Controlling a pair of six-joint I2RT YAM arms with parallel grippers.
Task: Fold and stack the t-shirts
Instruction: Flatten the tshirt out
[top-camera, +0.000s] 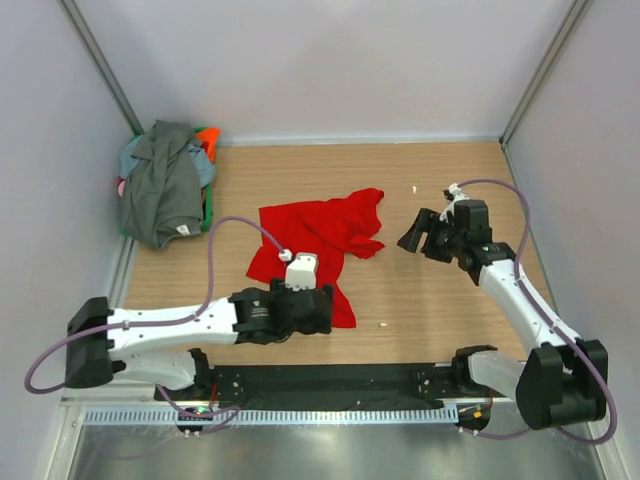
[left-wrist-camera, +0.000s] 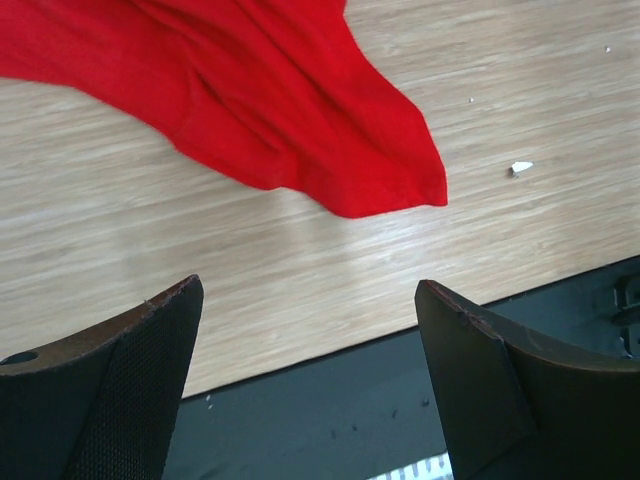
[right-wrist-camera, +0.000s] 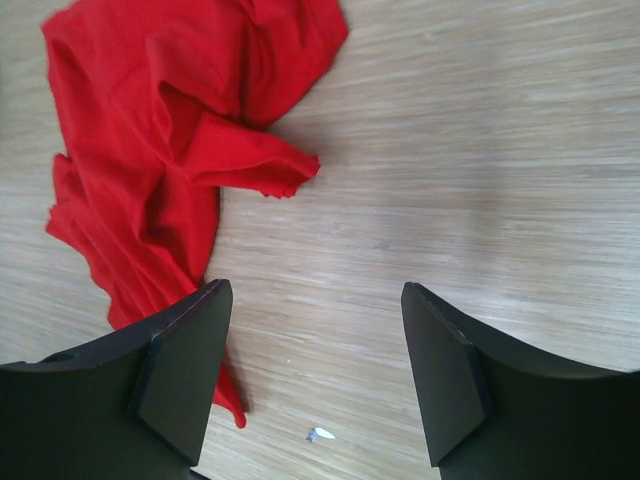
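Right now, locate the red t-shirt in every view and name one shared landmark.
Top external: red t-shirt lies crumpled at the picture's centre.
Left wrist: upper left, one corner pointing right.
Right wrist: upper left, crumpled.
Shared landmark: the wooden tabletop under it.

No legible word, number or brand is showing in any view. A small white tag (top-camera: 183, 229) is lying on the grey shirt (top-camera: 160, 190), its print too small to read. A pale mark (top-camera: 252, 297) is showing on the left arm (top-camera: 170, 325), likewise unreadable.
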